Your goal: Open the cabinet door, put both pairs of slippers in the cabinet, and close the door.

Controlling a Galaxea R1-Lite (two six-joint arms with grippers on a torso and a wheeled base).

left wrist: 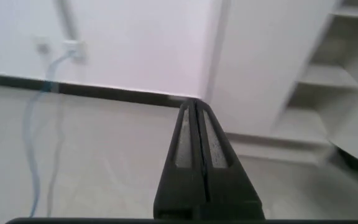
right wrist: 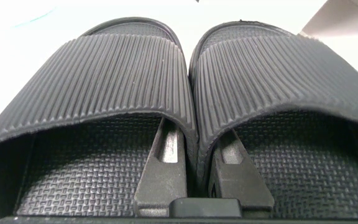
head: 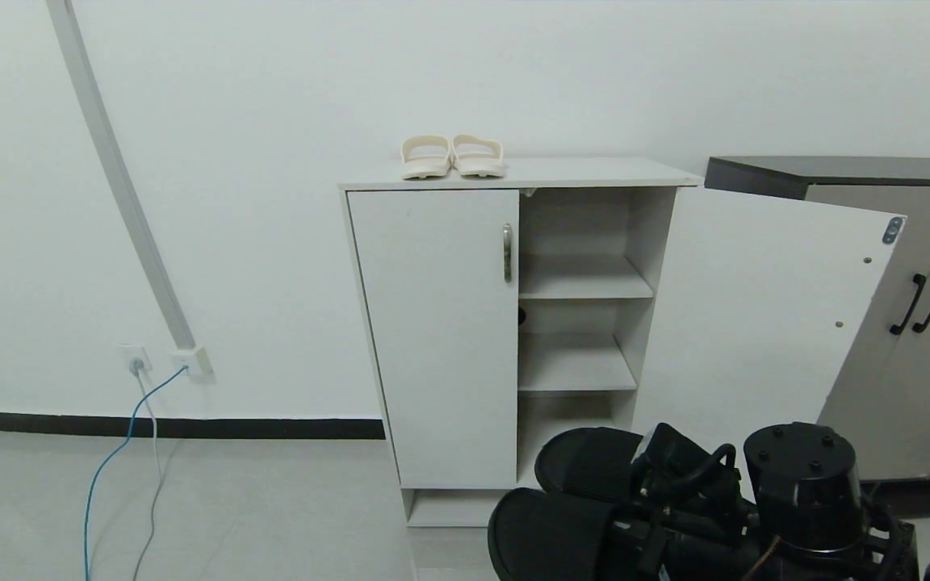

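Up close: black slippers (right wrist: 123, 68) in right pincer (right wrist: 196, 146) (ribbed straps).

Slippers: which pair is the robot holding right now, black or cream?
The black pair, clamped in the right gripper; the cream pair sits apart on the cabinet top.

Cabinet (head: 594, 171) stands against the wall. Left door (head: 433, 339) is shut, right door (head: 764, 323) is swung out to the right. Top pair of slippers (head: 453, 157) sits side by side on the cabinet top, above the shut door. Two shelves (head: 582, 278) are stacked in the open right compartment. Held pair of slippers (head: 554, 532) is low in front of that compartment, on the right pincer (right wrist: 194, 140), one finger inside each slipper. Second cabinet (head: 917, 323) is to the right, behind the open door. Wall sockets (head: 162, 359) are left of the cabinet, with cables (head: 110, 468) dropping to the floor (head: 271, 508).
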